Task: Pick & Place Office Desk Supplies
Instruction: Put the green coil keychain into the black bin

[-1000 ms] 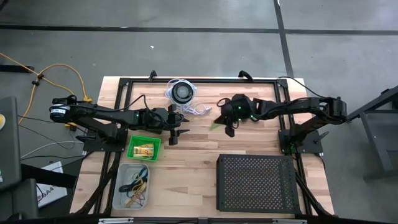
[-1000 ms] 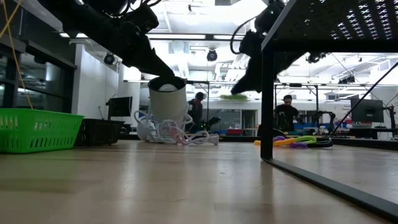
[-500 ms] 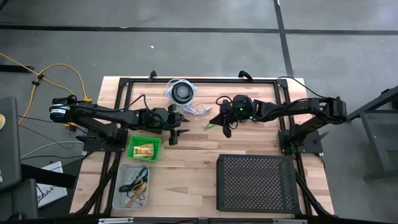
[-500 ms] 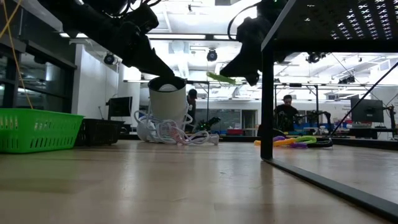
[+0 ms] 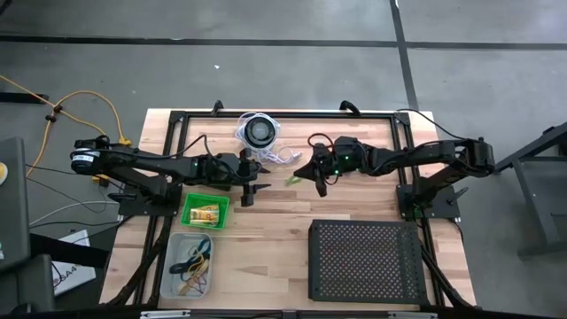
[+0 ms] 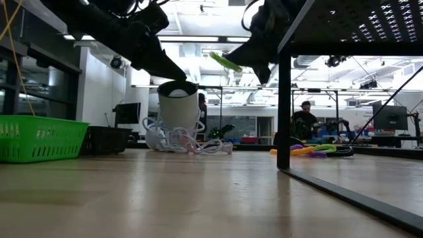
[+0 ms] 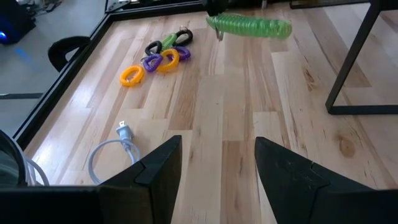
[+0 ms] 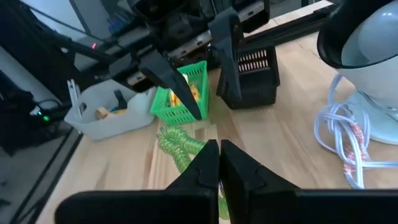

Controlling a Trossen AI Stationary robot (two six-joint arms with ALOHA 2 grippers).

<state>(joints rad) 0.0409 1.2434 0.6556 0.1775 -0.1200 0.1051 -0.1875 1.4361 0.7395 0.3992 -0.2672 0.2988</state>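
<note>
A green coiled loop (image 7: 250, 26) hangs in the air above the table's middle, also showing as the loop (image 6: 226, 61) in the low view. My right gripper (image 5: 312, 177) is shut on it. Facing it from the left, my left gripper (image 5: 255, 184) waits open and off the table, a short way from the coil, nothing between its fingers (image 7: 163, 163). Several more coiled loops, orange (image 7: 132, 75), purple (image 7: 152, 61), yellow (image 7: 170, 57) and black-green (image 7: 160, 45), lie flat on the wood beyond the green one. My right gripper pinches one end of the green coil (image 8: 186, 157) between its two shut fingers (image 8: 202, 167). The fingers come nearly level from the table's right side. The coil sticks out past the fingertips toward the left gripper, slanting, lifted clear of the table.
A green basket (image 5: 205, 211) and a clear bin (image 5: 189, 266) with small items stand at the near left. A large black perforated tray (image 5: 363, 261) stands at the near right. A white cylinder with a black rim and white cord (image 5: 259, 131) sits at the far middle.
My right gripper has risen and gone a little toward the table's left, tipping up toward level and rolling, still shut on the green coil. The coil has gone up with it and stands higher above the table.
</note>
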